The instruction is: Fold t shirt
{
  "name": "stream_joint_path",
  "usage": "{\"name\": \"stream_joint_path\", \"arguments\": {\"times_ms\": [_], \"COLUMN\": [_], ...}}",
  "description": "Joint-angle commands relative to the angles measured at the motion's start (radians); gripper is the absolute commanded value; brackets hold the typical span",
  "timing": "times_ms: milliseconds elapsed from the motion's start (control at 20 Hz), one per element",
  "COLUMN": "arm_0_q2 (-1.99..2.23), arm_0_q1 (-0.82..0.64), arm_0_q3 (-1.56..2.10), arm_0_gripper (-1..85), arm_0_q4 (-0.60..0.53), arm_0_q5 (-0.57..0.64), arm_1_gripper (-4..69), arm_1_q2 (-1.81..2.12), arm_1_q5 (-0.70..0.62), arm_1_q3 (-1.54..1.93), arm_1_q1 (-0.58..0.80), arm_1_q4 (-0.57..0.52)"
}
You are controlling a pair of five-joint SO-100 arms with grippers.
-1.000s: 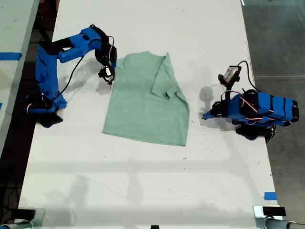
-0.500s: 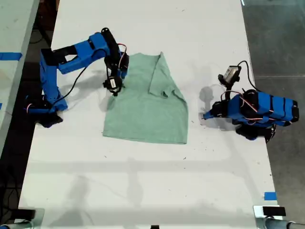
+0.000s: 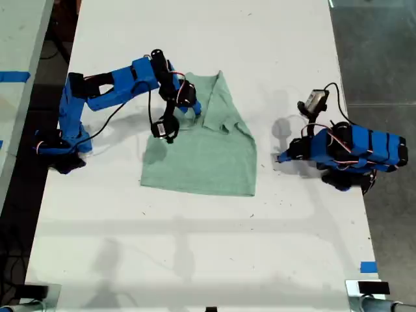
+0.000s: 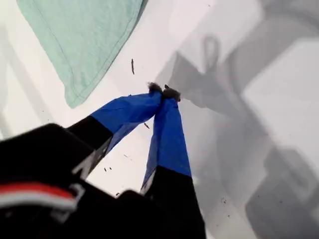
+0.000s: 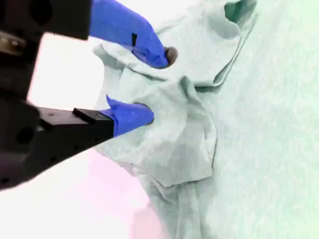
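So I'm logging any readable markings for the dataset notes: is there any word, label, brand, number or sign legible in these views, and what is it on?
None can be read.
The t shirt is plain, with no print showing.
My first gripper and my second gripper show bare blue and black parts, no lettering.
The table carries only small dark specks.
The blue tape is unmarked.

Bright overhead light, soft shadows, overexposed wrist view

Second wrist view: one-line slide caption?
My second gripper pinching a bunched fold of the mint-green t shirt.
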Motion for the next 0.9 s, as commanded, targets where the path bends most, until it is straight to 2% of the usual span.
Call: {"name": "stream_joint_path", "arguments": {"times_ms": [0, 150, 200, 250, 400, 550, 650, 800, 850], "arm_0_q2": [-0.017, -0.041, -0.003, 0.058, 0.376, 0.792, 1.086, 1.687, 1.853], "arm_0_q1": [0.040, 0.051, 0.044, 0.035, 0.052, 0.149, 0.176, 0.202, 0.193], "arm_0_q3": [-0.052, -0.052, -0.052, -0.052, 0.017, 0.224, 0.554, 1.215, 1.390], "arm_0_gripper": [16.4, 14.5, 9.4, 0.1, 0.1, 0.1, 0.1, 0.1, 0.1], "arm_0_q4": [-0.052, -0.071, -0.044, -0.003, 0.077, 0.071, 0.003, -0.225, -0.235], "arm_0_q5": [0.018, 0.018, 0.018, 0.003, -0.035, -0.155, -0.282, -0.463, -0.558], "arm_1_gripper": [0.0, 0.0, 0.0, 0.0, 0.0, 0.0, 0.0, 0.0, 0.0], "arm_1_q2": [0.005, 0.005, 0.005, 0.005, 0.005, 0.005, 0.005, 0.005, 0.005], "arm_1_q5": [0.006, 0.006, 0.006, 0.006, 0.006, 0.008, 0.008, 0.009, 0.009], "arm_1_q3": [0.015, 0.015, 0.015, 0.015, 0.015, 0.015, 0.015, 0.015, 0.015], "arm_1_q1": [-0.011, -0.012, -0.012, -0.012, -0.012, -0.014, -0.014, -0.014, -0.014], "arm_1_q4": [-0.002, -0.002, -0.002, -0.002, -0.002, -0.002, -0.002, -0.002, -0.002]}}
